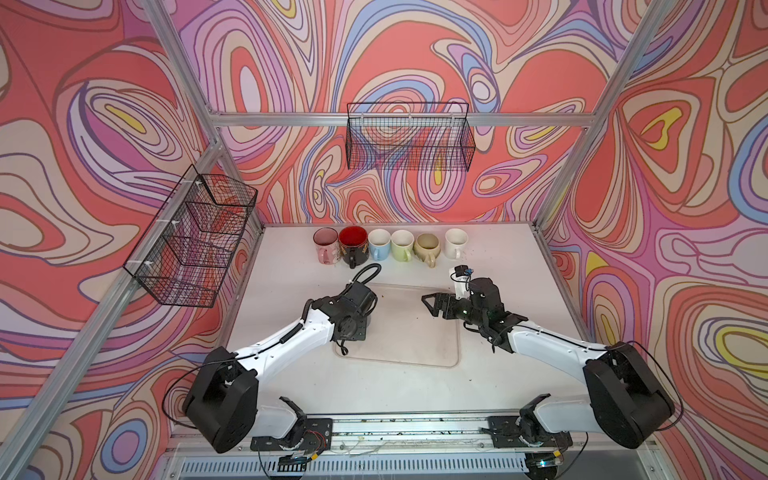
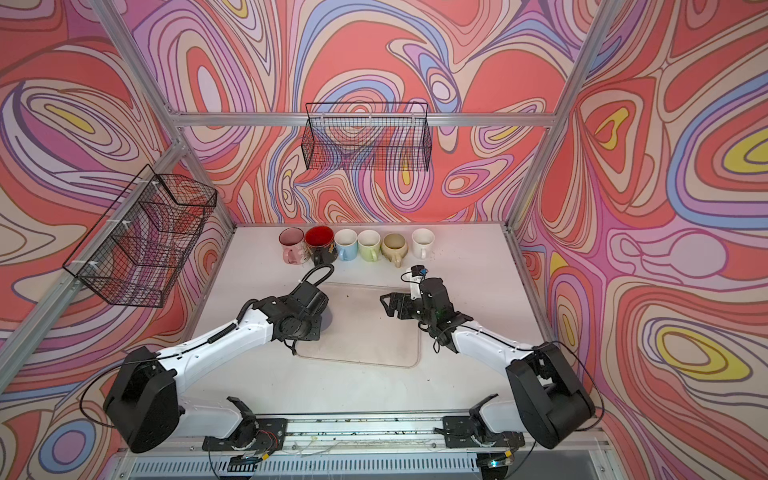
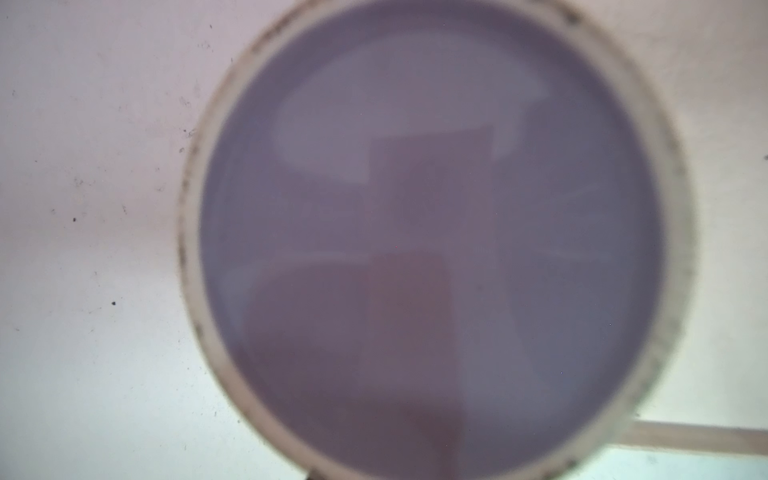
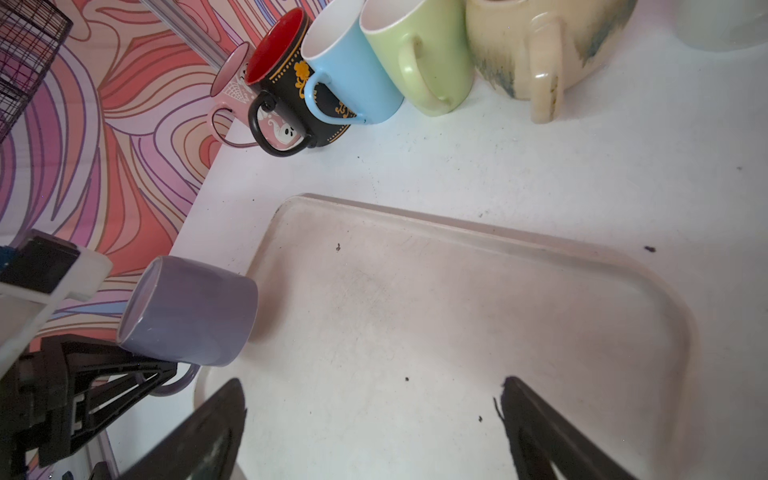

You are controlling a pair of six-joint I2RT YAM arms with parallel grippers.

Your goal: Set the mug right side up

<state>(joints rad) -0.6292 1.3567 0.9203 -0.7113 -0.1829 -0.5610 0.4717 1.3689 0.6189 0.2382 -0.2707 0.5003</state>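
Lavender mug [image 4: 187, 311] is standing base-up, inverted, directly under the left wrist, with its handle [image 4: 187, 380] running into the left end effector [image 4: 163, 371]. Left's fingers are looking pinched narrow on that handle. I'm reading it as a grip, though the contact itself is half hidden. Right end effector [image 4: 372, 380] is hanging wide open and holding nothing. The mug is well apart off to its side and bare tray [image 4: 457, 226] is lying ahead of it.

The mug is sitting over the tray's corner lip. Can't tell if its rim is touching down or hovering just off. In both top views the left wrist is covering nearly all of it.

Judgement: the flip is barely getting started. To do it well:
- seat the pinch deep on the handle, since a shallow bite is going to let the body swing
- lift clear of the tray lip before rolling the wrist
- roll towards open tray, away from the row of upright mugs [image 1: 401, 245] beyond the left end effector
- set down on flat tray or desk [image 4: 498, 166], not straddling the lip
- right is looking free to steady the body if it's slipping

Looks: a straight-sided cylinder in glossy lavender glaze, probably slick. The base is recessed, and a pale unglazed foot ring [image 3: 188, 249] is showing dark specks.
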